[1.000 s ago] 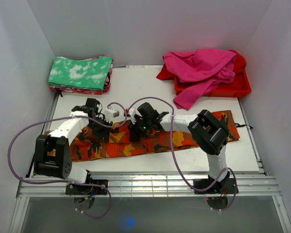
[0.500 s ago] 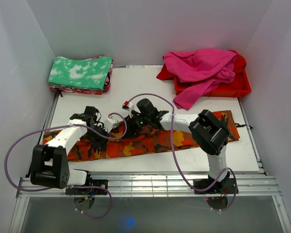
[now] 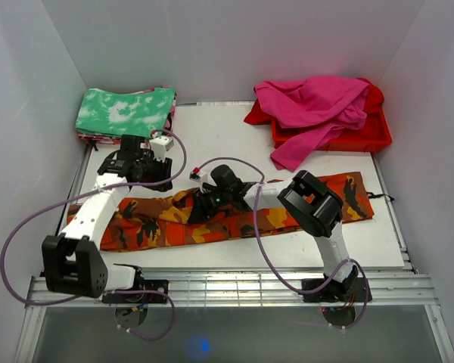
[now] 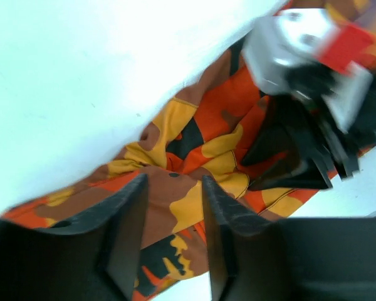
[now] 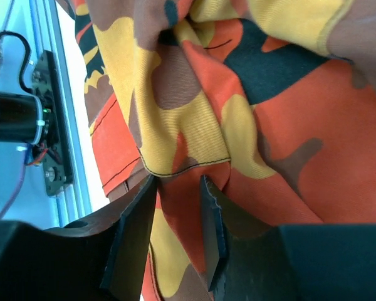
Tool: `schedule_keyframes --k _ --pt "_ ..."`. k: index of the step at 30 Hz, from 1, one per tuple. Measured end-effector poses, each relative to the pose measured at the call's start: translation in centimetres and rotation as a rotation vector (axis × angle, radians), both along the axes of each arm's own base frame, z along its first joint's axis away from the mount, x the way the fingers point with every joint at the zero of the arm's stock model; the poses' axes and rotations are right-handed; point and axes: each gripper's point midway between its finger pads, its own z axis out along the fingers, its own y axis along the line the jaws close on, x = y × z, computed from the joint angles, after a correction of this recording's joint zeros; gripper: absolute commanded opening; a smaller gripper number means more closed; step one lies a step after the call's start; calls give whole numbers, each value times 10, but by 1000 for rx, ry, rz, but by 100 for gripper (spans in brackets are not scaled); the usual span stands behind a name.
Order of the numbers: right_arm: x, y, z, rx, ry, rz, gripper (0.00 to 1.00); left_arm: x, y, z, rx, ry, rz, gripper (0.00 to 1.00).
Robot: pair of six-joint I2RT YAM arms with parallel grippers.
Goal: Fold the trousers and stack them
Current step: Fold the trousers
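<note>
Orange-red camouflage cloth trousers [image 3: 287, 215] spread across lower centre. Right gripper [image 5: 175, 182] closing on fold (mid-length). Left gripper [image 4: 173, 182] parted, empty, upper left.

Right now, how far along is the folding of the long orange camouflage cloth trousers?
Done: the long orange camouflage cloth trousers lie in one narrow strip across the table. In hand: the right gripper is low on their middle, grip unclear; the left gripper hangs open, holding nothing. Left: the cross folds and the stacking.

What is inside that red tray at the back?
A heaped magenta garment, one end spilling onto the table, and some red cloth. They cover the floor of the tray, so anything deeper is hidden.
</note>
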Motion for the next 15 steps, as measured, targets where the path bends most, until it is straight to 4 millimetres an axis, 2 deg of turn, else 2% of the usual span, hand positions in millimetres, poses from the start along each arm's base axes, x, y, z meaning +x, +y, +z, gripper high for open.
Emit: schedule_keyframes --k 4,7,10,11,15 --pt "-6 3 -1 -8 -119 -6 36 2 2 -48 13 179 73 53" --pt "-16 6 -4 -26 -237 -6 29 -8 7 -79 43 282 99 49" --pt "-25 10 -6 -36 -331 -3 27 -18 15 -96 92 346 117 43" --pt "-27 11 -6 -38 -362 -2 25 -20 18 -101 113 362 122 38" --pt "-25 15 -8 -47 -464 -18 22 -34 31 -117 195 406 121 36"
